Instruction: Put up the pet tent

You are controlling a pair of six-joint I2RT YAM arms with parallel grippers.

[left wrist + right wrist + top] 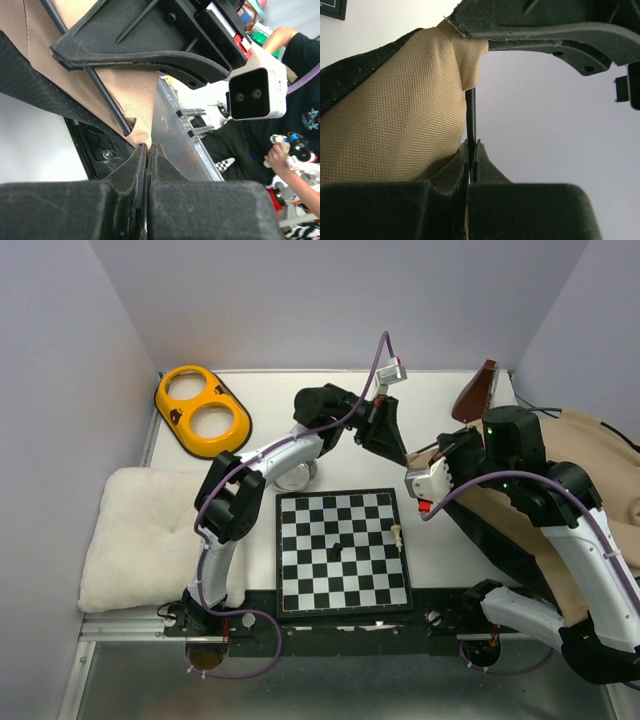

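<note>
Top: pet tent (590, 455) held up above table's right side, partly under right arm, next to chessboard (343, 550). Left gripper (393, 448) and right gripper (418, 472) meet at tent's corner nearest table centre. White cushion (140, 535) well apart, far left.

Left wrist: jaws pinched fully together on tip of tan fabric corner (135, 95).

Right wrist: jaws closed on thin black pole (470, 117) where it leaves the fabric.

Progress: looks early. Corner and pole gripped, pole end apparently not seated, tent not standing. Tensioning and raising frame left.

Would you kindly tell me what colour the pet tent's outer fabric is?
The pet tent has tan outer fabric; the right wrist view shows it best.
</note>
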